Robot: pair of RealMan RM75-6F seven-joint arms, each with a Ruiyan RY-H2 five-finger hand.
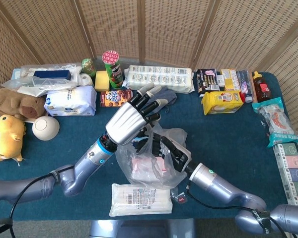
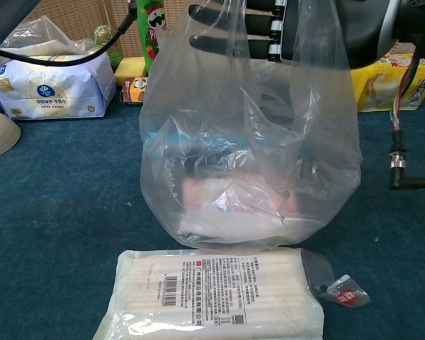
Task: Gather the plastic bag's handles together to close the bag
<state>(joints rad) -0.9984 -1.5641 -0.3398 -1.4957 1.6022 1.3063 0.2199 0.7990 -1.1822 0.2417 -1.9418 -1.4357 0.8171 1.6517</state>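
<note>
- My left robot hand (image 1: 130, 122) hovers spread above the plastic bag (image 1: 151, 161) near the worktop's (image 1: 228, 134) front edge
- My right robot hand (image 1: 165, 151) sits at the bag mouth; grip unclear
- Next, I'd pinch both handles together

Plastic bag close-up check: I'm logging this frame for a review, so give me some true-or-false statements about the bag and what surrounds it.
1. The plastic bag is transparent, with items inside. True.
2. The flat white packet lies inside the bag. False: it lies on the table in front of it.
3. The left hand has its fingers spread above the bag. True.
4. The white bowl sits right of the bag. False: it sits left, by the yellow plush toy.
</note>
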